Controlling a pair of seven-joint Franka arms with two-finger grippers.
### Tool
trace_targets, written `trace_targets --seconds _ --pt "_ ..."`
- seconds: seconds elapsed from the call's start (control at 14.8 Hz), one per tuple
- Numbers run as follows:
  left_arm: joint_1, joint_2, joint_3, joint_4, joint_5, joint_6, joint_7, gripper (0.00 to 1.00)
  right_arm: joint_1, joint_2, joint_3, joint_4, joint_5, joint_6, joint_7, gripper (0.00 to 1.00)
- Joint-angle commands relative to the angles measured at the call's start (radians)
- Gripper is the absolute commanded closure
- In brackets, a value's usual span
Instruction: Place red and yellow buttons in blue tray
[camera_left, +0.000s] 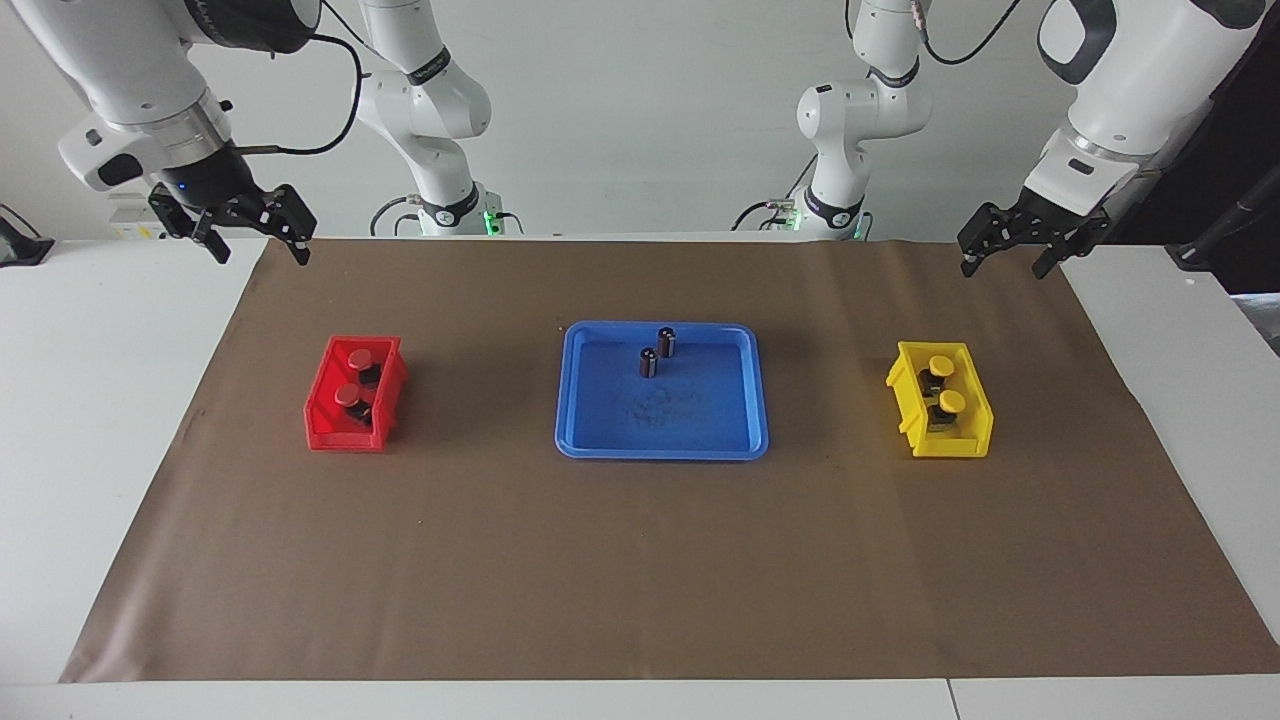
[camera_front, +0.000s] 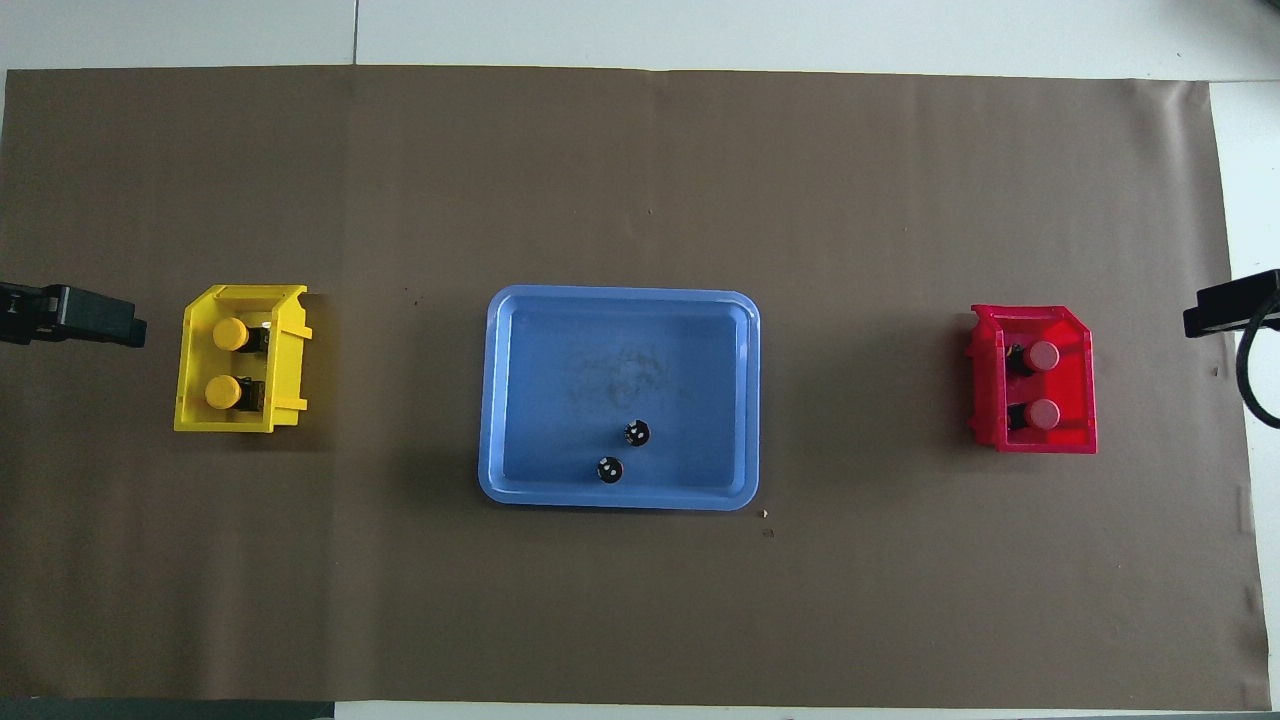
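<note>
1. You could see the caps of the two red buttons (camera_left: 356, 378); their dark bodies sat partly hidden in the red bin (camera_left: 322, 420), toward the right arm's end from the blue tray (camera_left: 580, 400).
2. The two yellow buttons (camera_left: 946, 384) lay likewise in the yellow bin (camera_left: 905, 385), toward the left arm's end from the tray, bodies half hidden by its walls.
3. From overhead you saw only the tips of both grippers, cut off at the picture's edges.
4. Two dark cylinders (camera_left: 657, 352) stood upright in the tray, in its part nearer the robots; the small white marks on their tops were too small to read.
5. The tray held none of the buttons, and most of its floor was bare.
6. The brown mat (camera_left: 640, 560) showed open room on every side of the tray, both bins well apart from it.
7. The left gripper (camera_left: 1008, 250) hung over the middle of the mat's left end, fingers spread wide, holding nothing; that arm waited.
8. The right gripper (camera_left: 258, 240) hung by the middle of the mat's right edge, fingers wide, also waiting with nothing held.
</note>
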Motion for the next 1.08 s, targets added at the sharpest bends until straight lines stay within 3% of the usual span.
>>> trace_targets --seconds 0.0,0.27,0.74,1.01 --pt "-0.006 0.061 0.007 0.076 -0.008 -0.022 0.011 0.00 -0.006 -0.006 0.006 -0.003 0.013 -0.009 0.016 0.00" --pt "-0.009 0.094 0.007 0.095 -0.006 -0.022 0.011 0.00 -0.004 -0.006 0.006 -0.003 0.013 -0.008 0.016 0.00" --pt "-0.023 0.055 0.007 0.012 -0.003 -0.014 -0.002 0.00 -0.004 -0.012 0.006 -0.014 0.010 -0.011 -0.025 0.01" --pt "-0.025 0.054 0.007 0.015 -0.003 -0.020 0.000 0.00 -0.004 -0.007 0.007 -0.047 0.013 0.062 -0.045 0.12"
